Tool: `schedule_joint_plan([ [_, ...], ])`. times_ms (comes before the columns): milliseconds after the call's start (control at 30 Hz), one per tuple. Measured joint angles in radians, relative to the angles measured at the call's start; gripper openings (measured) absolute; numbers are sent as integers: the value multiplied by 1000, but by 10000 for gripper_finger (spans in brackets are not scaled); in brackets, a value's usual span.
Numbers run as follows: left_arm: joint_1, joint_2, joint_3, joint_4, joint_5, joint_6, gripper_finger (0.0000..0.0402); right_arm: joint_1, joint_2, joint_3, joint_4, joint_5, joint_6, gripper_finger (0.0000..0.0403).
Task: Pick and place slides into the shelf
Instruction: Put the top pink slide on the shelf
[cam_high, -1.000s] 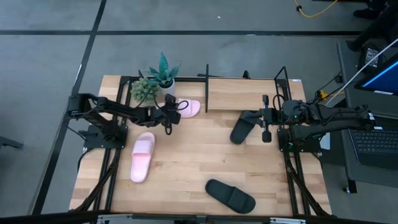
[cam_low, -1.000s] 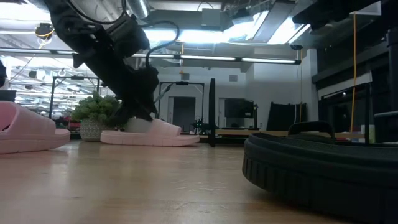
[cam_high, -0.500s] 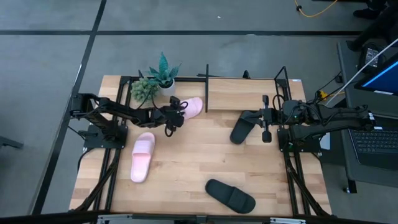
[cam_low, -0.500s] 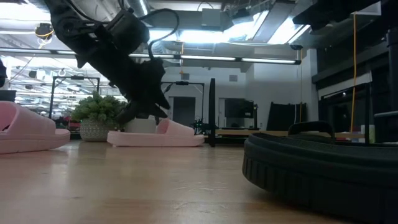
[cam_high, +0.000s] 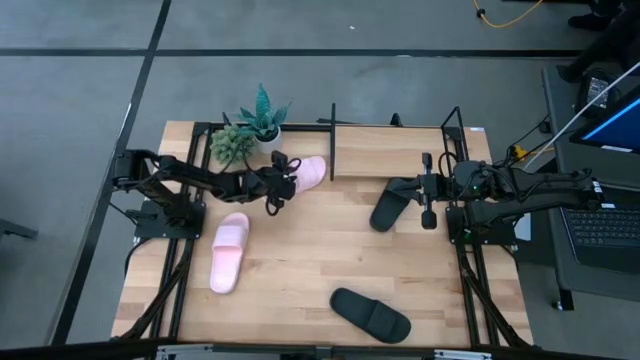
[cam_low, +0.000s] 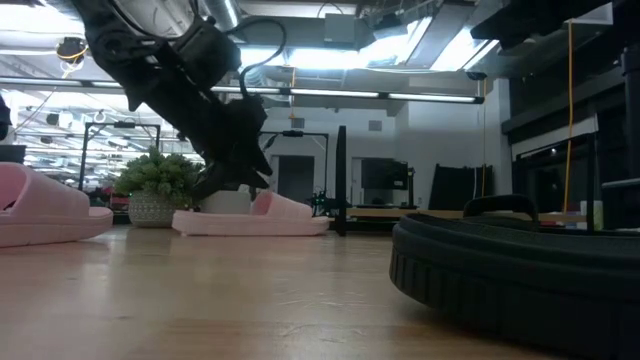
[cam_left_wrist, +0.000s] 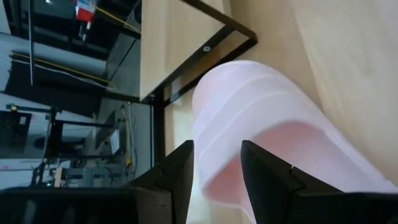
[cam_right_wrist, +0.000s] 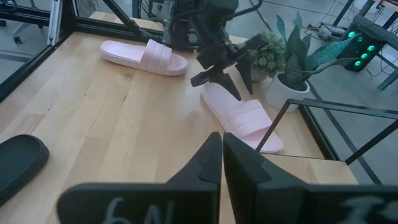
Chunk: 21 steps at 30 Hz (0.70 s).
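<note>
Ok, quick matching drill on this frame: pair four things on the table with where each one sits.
Things:
1. pink slide at the left gripper
2. other pink slide
3. black slide by the right gripper
4. other black slide

Places:
A. near table edge, right of centre
B. just in front of the shelf board, under the right arm
C. beside the potted plants
D. left side, in front of the left arm

Pairs: 1-C, 2-D, 3-B, 4-A
</note>
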<state>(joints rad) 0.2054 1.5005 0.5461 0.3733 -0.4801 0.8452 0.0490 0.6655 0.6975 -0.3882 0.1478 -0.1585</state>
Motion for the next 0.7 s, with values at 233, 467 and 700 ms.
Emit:
schedule_joint_plan([
  [233,71,0,0,-51,74,-4,126,0,0,0,0,0,0,19],
  [467,126,0,0,-73,79,-6,126,0,0,0,0,0,0,19],
  [700,158,0,0,-74,153,-7,126,0,0,0,0,0,0,19],
])
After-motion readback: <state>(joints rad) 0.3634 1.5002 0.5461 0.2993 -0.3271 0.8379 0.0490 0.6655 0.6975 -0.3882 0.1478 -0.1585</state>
